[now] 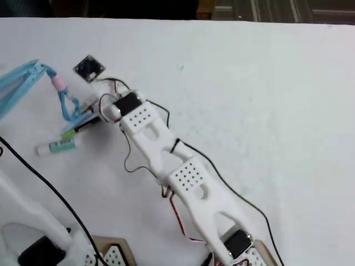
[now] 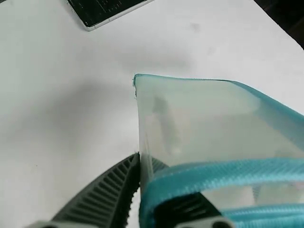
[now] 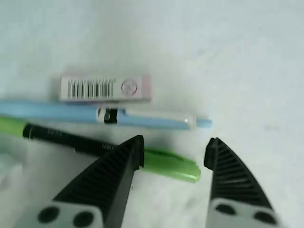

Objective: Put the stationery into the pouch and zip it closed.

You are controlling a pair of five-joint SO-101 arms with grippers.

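Your right arm (image 1: 183, 172) is stretching diagonally from its base at the near edge toward the far left, and your right gripper (image 3: 173, 149) is hanging low with its fingers (image 3: 118, 175) spread wide apart. Your left arm (image 1: 28, 215) is sitting at the near left. Your left gripper (image 2: 142, 199) is, as far as the close view allows, pinching the pouch (image 2: 209, 123) between closed jaws.
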